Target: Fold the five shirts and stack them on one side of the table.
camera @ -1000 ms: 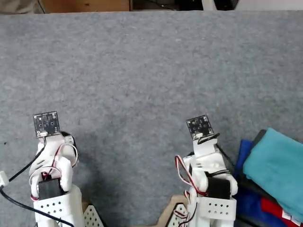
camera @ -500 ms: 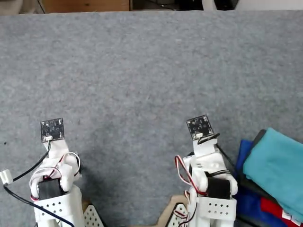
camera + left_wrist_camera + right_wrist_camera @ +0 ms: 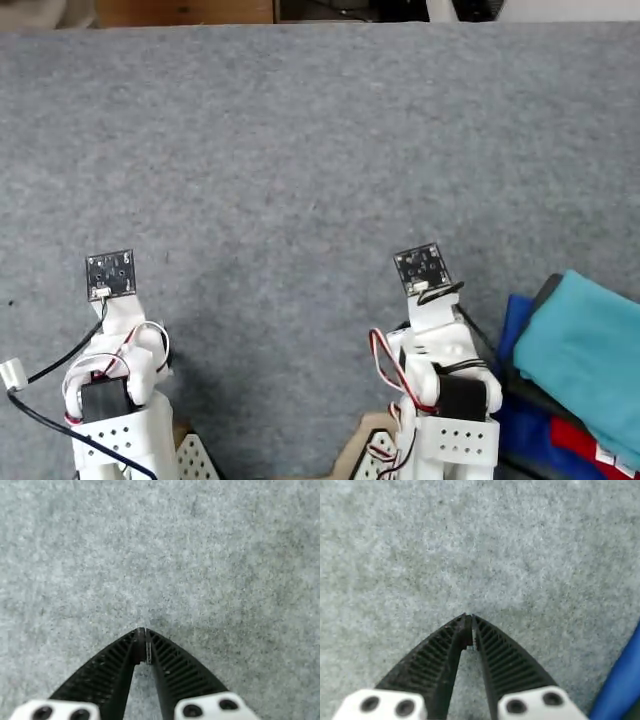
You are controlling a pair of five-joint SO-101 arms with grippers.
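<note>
The left gripper [image 3: 141, 639] has drawn back near its base like the right gripper [image 3: 468, 625], both jaws pressed together and empty, so the near-right shirt stack [image 3: 585, 352] looks finished.

A robotics lab — felt-topped table [image 3: 320, 130], wired arms [image 3: 440, 370].

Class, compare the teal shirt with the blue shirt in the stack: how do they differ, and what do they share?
The teal shirt lies on top; the blue shirt lies lower down. The teal shirt shows a broad face; the blue shirt only an edge strip. Both are folded in one stack at the table's right side.
</note>
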